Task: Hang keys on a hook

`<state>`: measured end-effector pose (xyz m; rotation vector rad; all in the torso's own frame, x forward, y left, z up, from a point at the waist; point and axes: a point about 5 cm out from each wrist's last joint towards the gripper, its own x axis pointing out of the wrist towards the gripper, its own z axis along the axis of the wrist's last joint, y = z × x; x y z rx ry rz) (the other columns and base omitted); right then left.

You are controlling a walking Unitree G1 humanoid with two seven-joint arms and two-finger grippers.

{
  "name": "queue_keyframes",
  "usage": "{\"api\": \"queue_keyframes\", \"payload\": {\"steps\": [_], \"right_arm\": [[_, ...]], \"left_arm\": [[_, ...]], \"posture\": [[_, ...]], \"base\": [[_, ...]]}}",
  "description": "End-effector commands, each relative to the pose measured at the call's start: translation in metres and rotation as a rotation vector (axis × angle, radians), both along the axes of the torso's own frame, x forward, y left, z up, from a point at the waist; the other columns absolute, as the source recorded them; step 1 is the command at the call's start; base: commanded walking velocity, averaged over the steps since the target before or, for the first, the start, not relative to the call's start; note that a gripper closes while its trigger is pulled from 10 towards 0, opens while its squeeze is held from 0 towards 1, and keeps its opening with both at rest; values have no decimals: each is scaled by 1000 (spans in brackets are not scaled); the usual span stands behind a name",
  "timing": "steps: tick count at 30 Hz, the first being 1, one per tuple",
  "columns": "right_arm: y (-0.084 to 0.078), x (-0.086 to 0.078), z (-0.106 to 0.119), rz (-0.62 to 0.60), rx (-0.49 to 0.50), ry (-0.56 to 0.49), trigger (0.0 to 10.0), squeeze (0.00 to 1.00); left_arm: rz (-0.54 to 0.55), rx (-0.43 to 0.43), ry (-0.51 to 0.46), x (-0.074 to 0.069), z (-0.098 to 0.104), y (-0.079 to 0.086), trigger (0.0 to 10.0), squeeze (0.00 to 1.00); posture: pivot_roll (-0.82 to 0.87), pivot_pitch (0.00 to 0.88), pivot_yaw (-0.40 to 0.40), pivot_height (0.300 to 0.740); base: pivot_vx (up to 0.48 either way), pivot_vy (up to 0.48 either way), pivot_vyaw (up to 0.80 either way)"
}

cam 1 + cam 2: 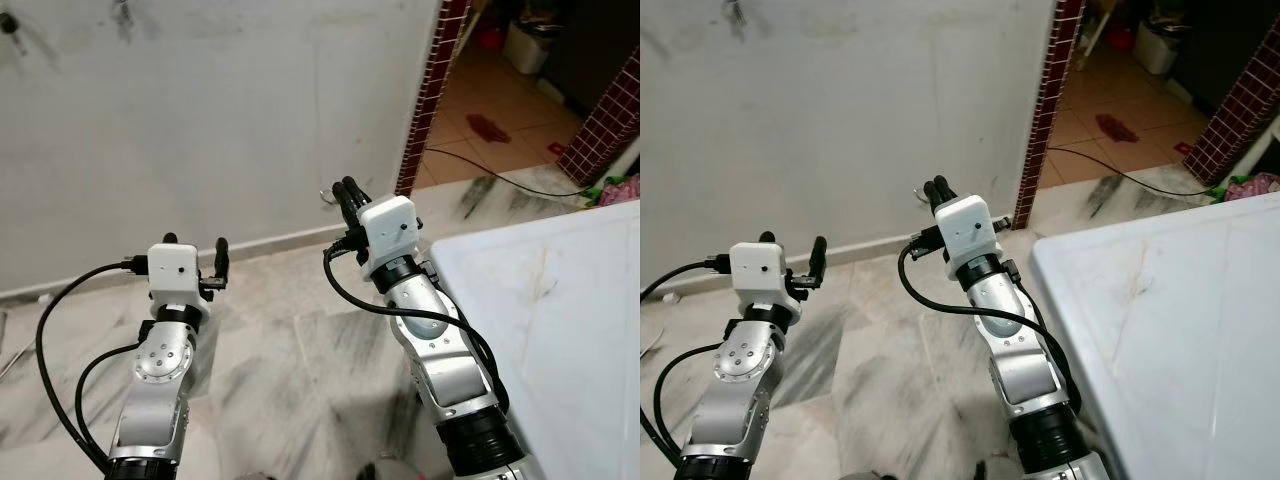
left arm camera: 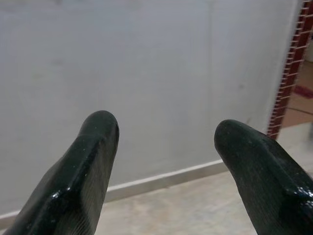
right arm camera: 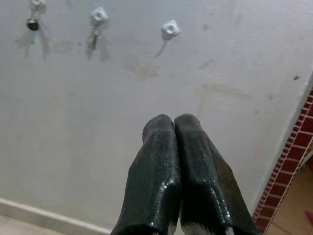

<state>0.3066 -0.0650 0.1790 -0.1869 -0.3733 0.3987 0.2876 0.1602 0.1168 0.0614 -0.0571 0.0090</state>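
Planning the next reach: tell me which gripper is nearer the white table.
Right. The right gripper is held up just beside the white table near its corner; the left gripper is further off across the marble floor.

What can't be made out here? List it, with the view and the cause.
- Keys on the hooks: right wrist view, too small to tell their shape or number.
- Leftmost hook: cut off by the frame's top edge.
- Anything pinched by the right gripper: its fingers are pressed together, hiding the gap.
- White table: cut off by the eye views' right edge.
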Motion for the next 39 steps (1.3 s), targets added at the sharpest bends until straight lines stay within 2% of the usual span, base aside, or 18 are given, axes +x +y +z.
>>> {"api": "queue_keyframes", "payload": {"steps": [1,8,33,39], "right_arm": [[2,-1,3,10,12,-13,10000,0],[2,0,4,18,2,-23,10000,0],[4,0,3,22,9,-19,10000,0],[2,2,3,0,30,-9,10000,0]], "left_arm": [[6,12,-2,-1,1,4,10000,0],[3,10,-4,0,1,3,10000,0],[-10,10,-1,0,1,2,10000,0],[-18,11,10,0,-1,0,10000,0]], "posture": [[3,153,11,740],[6,148,10,740],[12,139,11,740],[11,141,12,740]], "base": [[412,0,0],[419,0,0],[436,0,561],[343,0,77]]}}
